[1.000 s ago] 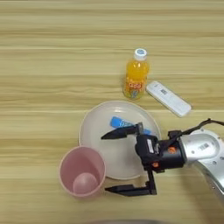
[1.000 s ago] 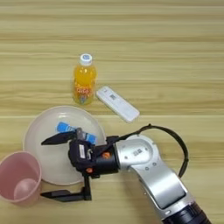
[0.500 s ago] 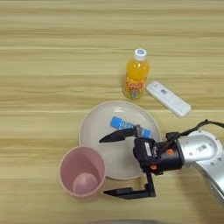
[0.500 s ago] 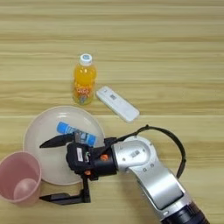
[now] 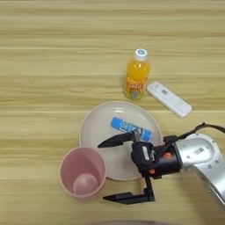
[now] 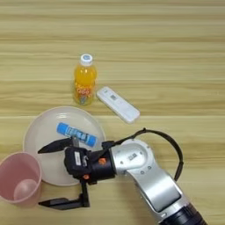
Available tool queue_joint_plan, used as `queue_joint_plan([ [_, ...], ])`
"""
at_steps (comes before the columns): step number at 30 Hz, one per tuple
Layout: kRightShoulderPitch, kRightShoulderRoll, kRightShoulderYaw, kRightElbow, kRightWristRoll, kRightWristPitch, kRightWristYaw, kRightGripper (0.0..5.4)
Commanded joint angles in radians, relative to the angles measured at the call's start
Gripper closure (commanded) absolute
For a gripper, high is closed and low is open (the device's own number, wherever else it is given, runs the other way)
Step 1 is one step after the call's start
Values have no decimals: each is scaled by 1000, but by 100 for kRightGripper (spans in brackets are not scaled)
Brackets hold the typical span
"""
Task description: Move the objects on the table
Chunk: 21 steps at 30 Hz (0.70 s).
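Observation:
A smooth pink cup (image 5: pixel 82 172) stands upright at the front left of the table, touching the front rim of the round beige plate (image 5: pixel 94 127). My right gripper (image 5: pixel 103 171) is open just right of the cup, one black finger (image 5: pixel 115 140) over the plate and the other (image 5: pixel 125 198) in front of it, level with the cup's right side. Nothing is between the fingers. A blue labelled tube (image 5: pixel 130 128) lies on the plate behind the upper finger. The orange-juice bottle (image 5: pixel 136 75) stands behind the plate, with the flat white device (image 5: pixel 168 98) to its right.
The silver forearm (image 6: pixel 149 176) comes in from the bottom right, with a black cable (image 6: pixel 169 140) looping over it. The wooden table (image 5: pixel 52 57) stretches bare across the back and left.
The gripper has moved left toward the pink cup, its fingers staying spread wide. The cup, tube, bottle and device have not moved.

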Motion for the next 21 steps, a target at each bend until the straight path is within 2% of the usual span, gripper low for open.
queue_joint_plan([
  [1,-40,14,1,-21,-3,-32,-40,2],
  [13,-43,40,55,-15,-14,-36,-43,2],
  [21,-50,78,81,20,-45,-54,-78,2],
])
